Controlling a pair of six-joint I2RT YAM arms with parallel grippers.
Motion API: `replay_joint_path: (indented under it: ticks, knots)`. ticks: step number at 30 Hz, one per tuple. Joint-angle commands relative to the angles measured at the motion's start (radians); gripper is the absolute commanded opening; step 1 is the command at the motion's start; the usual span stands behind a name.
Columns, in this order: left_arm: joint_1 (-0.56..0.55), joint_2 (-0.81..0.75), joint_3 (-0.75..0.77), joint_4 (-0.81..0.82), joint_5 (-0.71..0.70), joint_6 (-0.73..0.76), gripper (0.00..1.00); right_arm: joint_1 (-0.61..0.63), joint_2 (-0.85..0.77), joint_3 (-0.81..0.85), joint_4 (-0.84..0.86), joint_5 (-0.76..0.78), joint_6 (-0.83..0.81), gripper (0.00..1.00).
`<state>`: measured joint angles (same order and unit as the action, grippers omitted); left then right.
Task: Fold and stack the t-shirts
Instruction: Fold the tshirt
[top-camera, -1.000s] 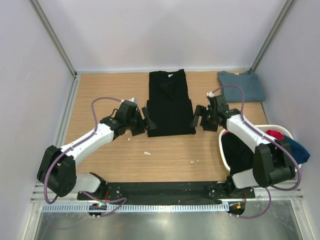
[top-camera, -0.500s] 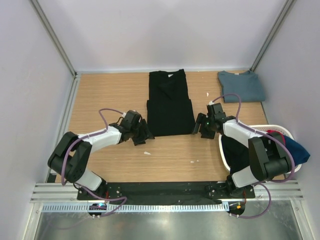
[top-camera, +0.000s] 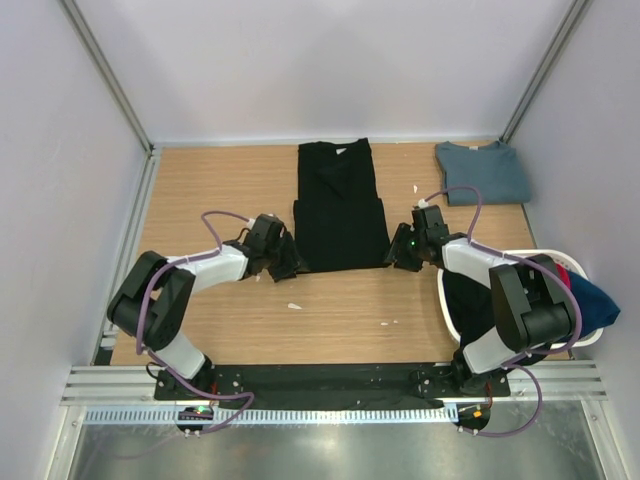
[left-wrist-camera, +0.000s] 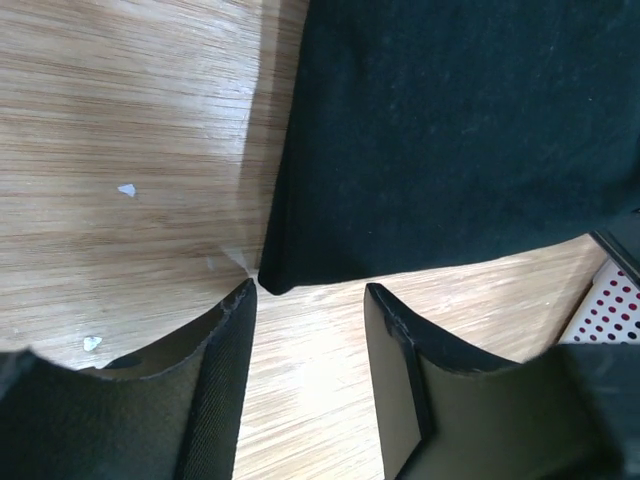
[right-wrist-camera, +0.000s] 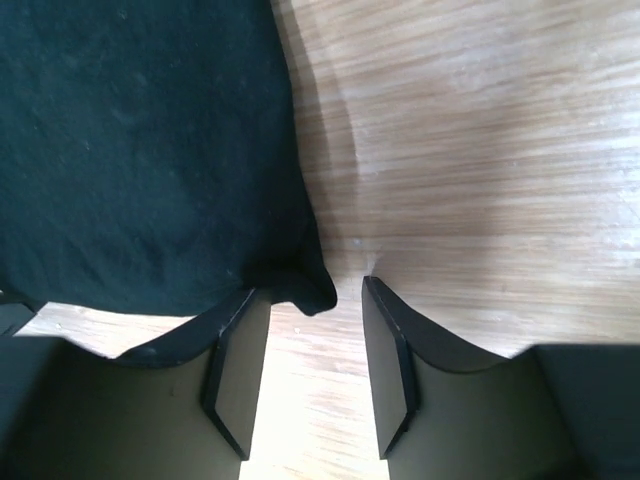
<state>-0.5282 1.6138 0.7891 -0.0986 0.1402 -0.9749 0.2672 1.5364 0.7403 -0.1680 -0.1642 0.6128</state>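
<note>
A black t-shirt, folded into a long strip, lies flat mid-table. My left gripper is open at its near left corner; in the left wrist view that corner lies just beyond the gripper. My right gripper is open at the near right corner; in the right wrist view the corner lies between the fingertips of the gripper. A folded slate-blue t-shirt lies at the far right.
A white perforated basket at the right holds black, magenta-red and blue shirts. Its edge shows in the left wrist view. Small white scraps lie on the wooden table. Walls enclose the table.
Both grippers moved down at the shirt's near corners. The black shirt has not moved.
</note>
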Motion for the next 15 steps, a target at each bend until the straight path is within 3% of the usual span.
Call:
replay_joint_path:
  ticks: [1, 6, 10, 13, 14, 15]
  knots:
    - [0.005, 0.021, 0.01, -0.018, -0.046, 0.035, 0.48, 0.006, 0.025, -0.007, 0.042, 0.015, 0.015, 0.47]
    - [0.007, 0.058, 0.024, -0.02, -0.05, 0.061, 0.41, 0.004, 0.044, -0.009, 0.055, 0.015, 0.016, 0.41]
    - [0.007, 0.086, 0.036, -0.021, -0.065, 0.081, 0.3, 0.006, 0.053, -0.01, 0.058, 0.017, 0.013, 0.29]
    - [0.007, 0.104, 0.044, -0.033, -0.083, 0.102, 0.15, 0.006, 0.051, -0.012, 0.053, 0.023, 0.004, 0.14]
    - [0.007, 0.106, 0.044, -0.036, -0.088, 0.104, 0.02, 0.006, 0.054, -0.012, 0.048, 0.023, -0.001, 0.08]
    - [0.007, 0.107, 0.044, -0.044, -0.093, 0.105, 0.0, 0.007, 0.053, -0.01, 0.042, 0.022, -0.007, 0.05]
